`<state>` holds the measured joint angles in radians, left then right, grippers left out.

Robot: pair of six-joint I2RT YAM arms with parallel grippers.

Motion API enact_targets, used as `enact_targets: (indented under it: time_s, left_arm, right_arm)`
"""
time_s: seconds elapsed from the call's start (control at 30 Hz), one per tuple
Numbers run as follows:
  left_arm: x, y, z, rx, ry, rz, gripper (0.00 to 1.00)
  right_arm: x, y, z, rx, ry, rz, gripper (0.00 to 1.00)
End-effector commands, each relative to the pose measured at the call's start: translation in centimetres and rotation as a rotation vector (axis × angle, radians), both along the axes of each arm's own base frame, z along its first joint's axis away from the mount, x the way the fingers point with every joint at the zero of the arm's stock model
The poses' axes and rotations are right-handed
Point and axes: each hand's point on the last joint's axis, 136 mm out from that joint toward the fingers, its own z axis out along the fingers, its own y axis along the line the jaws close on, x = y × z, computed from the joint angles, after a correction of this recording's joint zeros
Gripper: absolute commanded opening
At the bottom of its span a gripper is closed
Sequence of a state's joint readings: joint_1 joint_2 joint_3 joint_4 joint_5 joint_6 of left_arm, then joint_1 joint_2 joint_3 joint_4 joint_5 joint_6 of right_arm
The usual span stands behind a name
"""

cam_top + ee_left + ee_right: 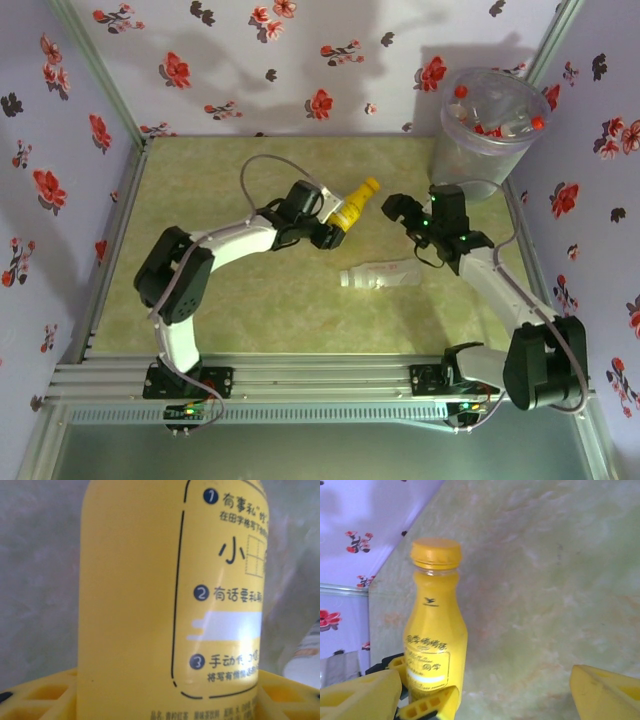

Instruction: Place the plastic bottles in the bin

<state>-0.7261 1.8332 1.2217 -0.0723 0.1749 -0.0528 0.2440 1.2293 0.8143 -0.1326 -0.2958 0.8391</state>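
Observation:
My left gripper (338, 218) is shut on a yellow-labelled plastic bottle (354, 204), whose yellow cap points toward the back right. In the left wrist view its label (150, 600) sits between my yellow fingers (40, 696). The right wrist view has the same bottle (436, 635) at the left. My right gripper (405, 214) stands open just to the right of the cap, its fingertips (607, 690) wide apart with nothing between them. A clear bottle (385, 275) lies on its side on the table in front of both grippers. The bin (487, 130) stands at the back right with several bottles inside.
Floral walls close in the table on the left, back and right. A metal rail (300, 380) runs along the near edge by the arm bases. Open green tabletop (200, 180) stretches across the back left.

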Motion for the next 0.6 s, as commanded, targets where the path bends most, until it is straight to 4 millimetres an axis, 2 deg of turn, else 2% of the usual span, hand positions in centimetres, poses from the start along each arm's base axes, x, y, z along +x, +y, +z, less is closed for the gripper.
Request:
enact_targets:
  time_s: [0.0,0.13,0.3,0.43,0.57]
  left_arm:
    - [0.7,-0.6,4.4,-0.157,-0.077,0.055,0.53]
    - [-0.2,-0.6,5.1,-0.183,-0.07,0.05,0.53]
    - [-0.9,-0.8,5.7,-0.207,-0.059,0.037,0.51]
    - [-1.5,-0.8,6.1,-0.22,-0.058,0.031,0.51]
    - [-2.2,-0.9,6.8,-0.255,-0.06,0.032,0.51]
  right_arm:
    - [1.7,2.6,3.7,0.05,-0.116,0.086,0.88]
    - [2.7,4.6,5.2,0.076,-0.169,0.14,0.88]
    - [3.6,6.3,5.1,0.07,-0.171,0.186,0.85]
    - [4.7,6.8,5.3,0.038,-0.21,0.201,0.77]
    - [5.7,7.0,4.3,0.012,-0.194,0.204,0.76]
